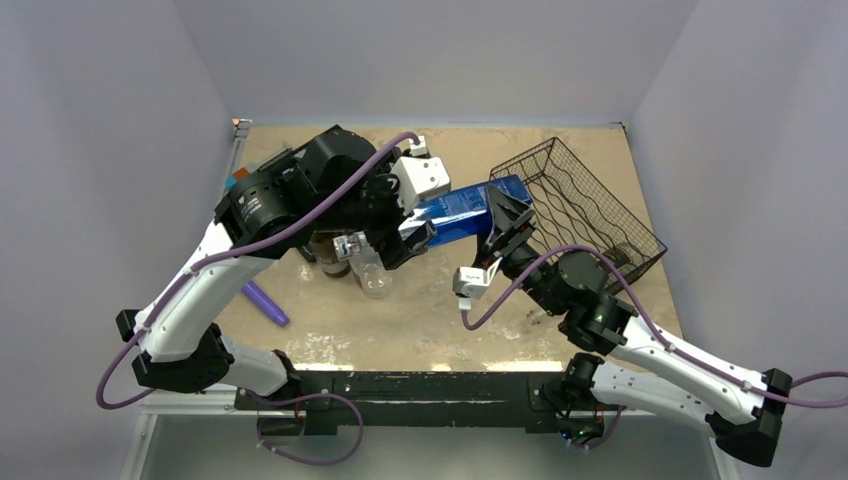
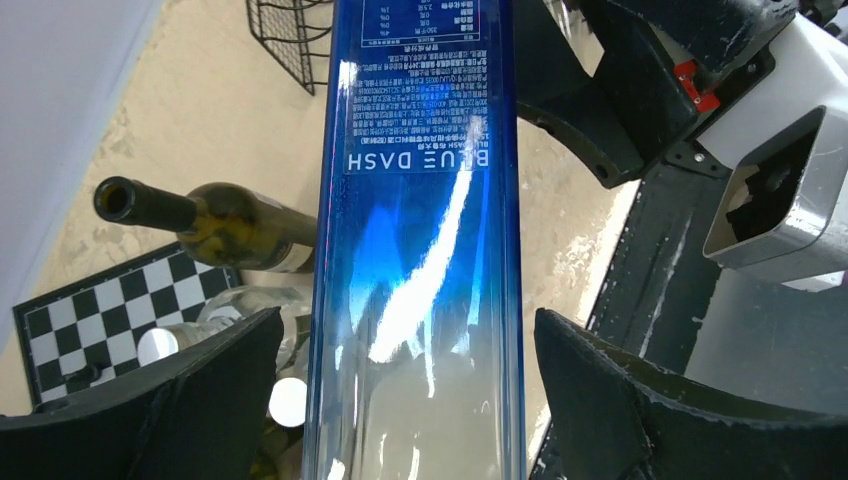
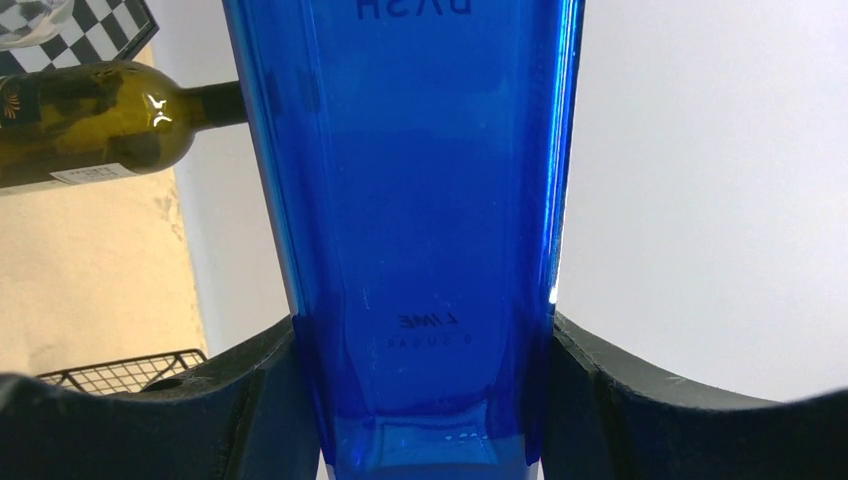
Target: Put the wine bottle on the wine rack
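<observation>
Though the right gripper [image 1: 507, 222] grips the lifted wine bottle [image 1: 460, 215], left gripper [image 2: 410, 340] released around it, it is not yet on the wine rack [image 1: 580, 205]

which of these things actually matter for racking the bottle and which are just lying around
For the job: blue bottle, clamped in the right claw; the open left claw either side of it, not touching; wine rack.
Lying about: green wine bottle, chessboard, clear bottle, purple stick.
</observation>
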`<act>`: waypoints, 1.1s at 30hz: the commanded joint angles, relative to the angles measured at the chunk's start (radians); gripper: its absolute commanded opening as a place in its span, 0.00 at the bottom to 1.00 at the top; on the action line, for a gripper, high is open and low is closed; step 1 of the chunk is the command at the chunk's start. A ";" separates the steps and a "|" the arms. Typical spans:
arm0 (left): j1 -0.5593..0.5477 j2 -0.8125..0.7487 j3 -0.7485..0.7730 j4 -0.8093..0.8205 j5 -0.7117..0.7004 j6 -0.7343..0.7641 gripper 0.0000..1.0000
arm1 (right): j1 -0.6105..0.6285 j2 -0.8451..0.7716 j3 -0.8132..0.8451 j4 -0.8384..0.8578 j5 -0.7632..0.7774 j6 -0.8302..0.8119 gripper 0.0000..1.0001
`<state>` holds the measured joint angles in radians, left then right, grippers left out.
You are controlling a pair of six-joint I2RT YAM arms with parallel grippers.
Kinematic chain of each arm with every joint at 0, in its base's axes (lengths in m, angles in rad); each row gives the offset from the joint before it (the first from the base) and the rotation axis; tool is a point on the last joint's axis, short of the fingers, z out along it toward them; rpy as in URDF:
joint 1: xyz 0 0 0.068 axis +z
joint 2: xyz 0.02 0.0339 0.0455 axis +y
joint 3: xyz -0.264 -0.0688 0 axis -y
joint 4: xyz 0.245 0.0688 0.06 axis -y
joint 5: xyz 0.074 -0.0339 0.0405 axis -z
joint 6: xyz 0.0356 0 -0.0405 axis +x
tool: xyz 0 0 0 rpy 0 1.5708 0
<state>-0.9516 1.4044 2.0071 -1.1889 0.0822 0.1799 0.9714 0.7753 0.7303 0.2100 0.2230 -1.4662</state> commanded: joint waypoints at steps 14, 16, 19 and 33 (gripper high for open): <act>-0.003 0.009 0.005 -0.126 0.182 -0.022 0.68 | 0.021 -0.049 0.053 0.313 0.019 0.021 0.00; -0.003 0.020 0.010 -0.130 0.191 -0.024 0.56 | 0.023 -0.050 0.052 0.315 0.014 0.025 0.00; -0.003 0.039 0.018 -0.141 0.204 -0.024 0.46 | 0.026 -0.053 0.050 0.319 0.012 0.035 0.00; -0.038 0.062 -0.018 -0.122 0.152 -0.015 0.00 | 0.027 -0.058 0.027 0.294 0.044 0.054 0.00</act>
<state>-0.9451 1.4372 2.0167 -1.2957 0.1730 0.1577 0.9913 0.7597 0.7113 0.1860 0.2577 -1.4673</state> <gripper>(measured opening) 0.683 0.648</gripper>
